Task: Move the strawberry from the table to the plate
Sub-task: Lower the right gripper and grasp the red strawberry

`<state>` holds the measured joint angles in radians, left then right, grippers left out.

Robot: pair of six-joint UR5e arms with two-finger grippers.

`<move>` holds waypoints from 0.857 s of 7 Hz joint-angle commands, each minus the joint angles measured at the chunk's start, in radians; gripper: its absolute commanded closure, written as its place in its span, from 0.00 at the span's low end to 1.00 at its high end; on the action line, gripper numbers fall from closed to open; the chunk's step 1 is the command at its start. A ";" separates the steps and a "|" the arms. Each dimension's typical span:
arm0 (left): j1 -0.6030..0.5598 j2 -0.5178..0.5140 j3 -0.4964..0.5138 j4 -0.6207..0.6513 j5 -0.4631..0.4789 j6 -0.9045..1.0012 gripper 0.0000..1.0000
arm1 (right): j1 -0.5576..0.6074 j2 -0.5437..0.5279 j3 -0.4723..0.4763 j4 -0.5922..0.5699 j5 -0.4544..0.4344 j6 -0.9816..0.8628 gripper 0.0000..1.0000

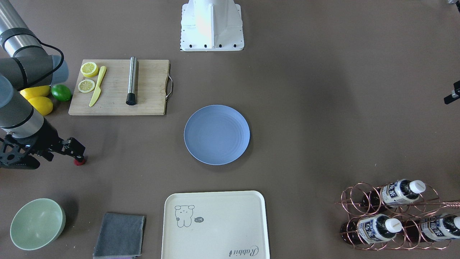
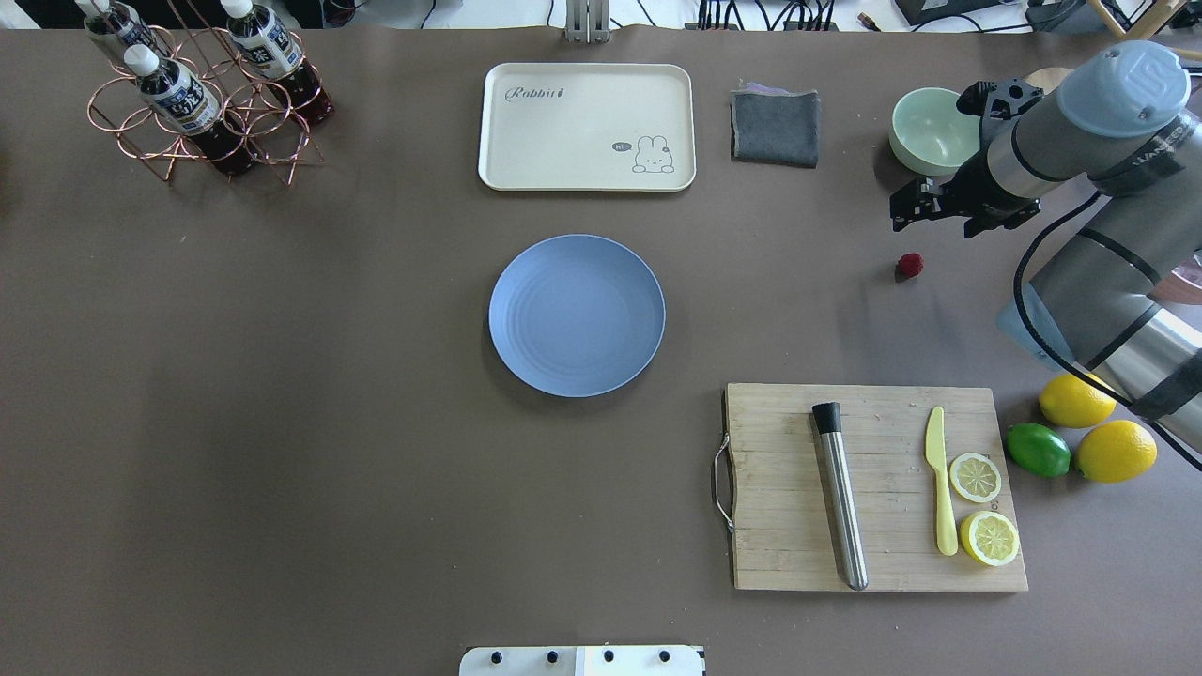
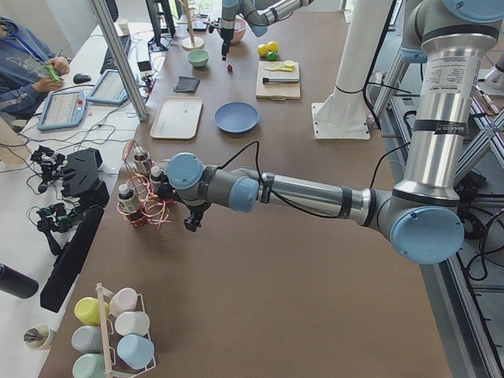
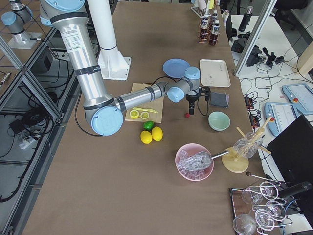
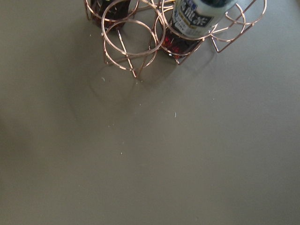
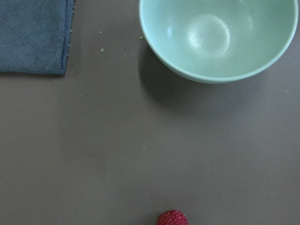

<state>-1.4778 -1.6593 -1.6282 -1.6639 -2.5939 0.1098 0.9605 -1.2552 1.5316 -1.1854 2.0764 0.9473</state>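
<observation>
cutting board (image 2: 779, 488): lying nearest the overhead camera, right of the plate (image 2: 577, 314) and closer to the robot than it
bottle rack (image 2: 202, 103): standing far left of the plate, at the table's far edge; the left gripper (image 3: 189, 223) is hanging beside it, and its fingers are spread wide
strawberry (image 2: 909, 265): sitting on the table (image 2: 282, 422), well to the right of the plate; looking roundish, so offering no clear long axis to line up with
right gripper (image 2: 916, 218): hovering just above the strawberry, pointing down and not touching it; the strawberry is lying almost straight below; its fingers are standing wide open; this arm is by far the nearer one
next move: probably calling for a short drop, then a carry leftward to the plate
surface: the table is running flat, matte and grey-brown from strawberry to plate
room: the green bowl (image 2: 930, 131) and grey cloth (image 2: 775, 127) are sitting right of the plate and beyond it; the bowl is crowding the gripper most
</observation>
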 commanded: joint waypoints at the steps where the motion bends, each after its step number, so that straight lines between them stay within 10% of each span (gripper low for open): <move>1: -0.002 0.027 -0.009 -0.008 -0.008 0.004 0.01 | -0.045 -0.001 -0.010 0.010 -0.041 0.048 0.09; 6: -0.002 0.029 -0.004 -0.008 -0.008 0.004 0.01 | -0.062 0.005 -0.125 0.142 -0.055 0.051 0.16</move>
<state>-1.4816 -1.6295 -1.6350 -1.6725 -2.6016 0.1135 0.9017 -1.2508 1.4159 -1.0556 2.0223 0.9973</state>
